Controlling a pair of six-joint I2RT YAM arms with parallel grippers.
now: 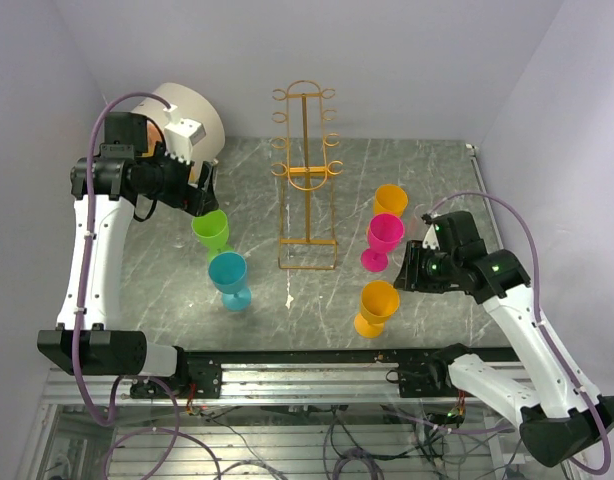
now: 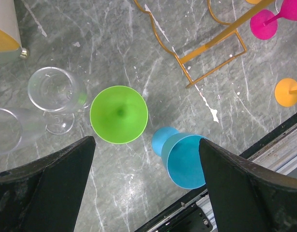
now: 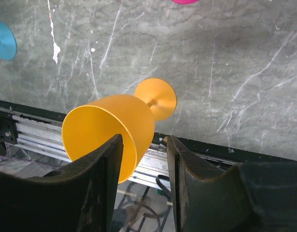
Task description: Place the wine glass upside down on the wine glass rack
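Observation:
The orange-yellow wire wine glass rack stands at the back centre, its base also showing in the left wrist view. An orange wine glass stands upright near the front edge. My right gripper is just short of its rim, with neither finger inside the orange wine glass yet. A thin gap remains at the wall. My left gripper hangs wide open above a green glass and a blue glass, holding nothing.
A pink glass and a second orange glass stand right of the rack. Two clear glasses sit at the far left near a white cylinder. The table's front rail runs just below the orange glass.

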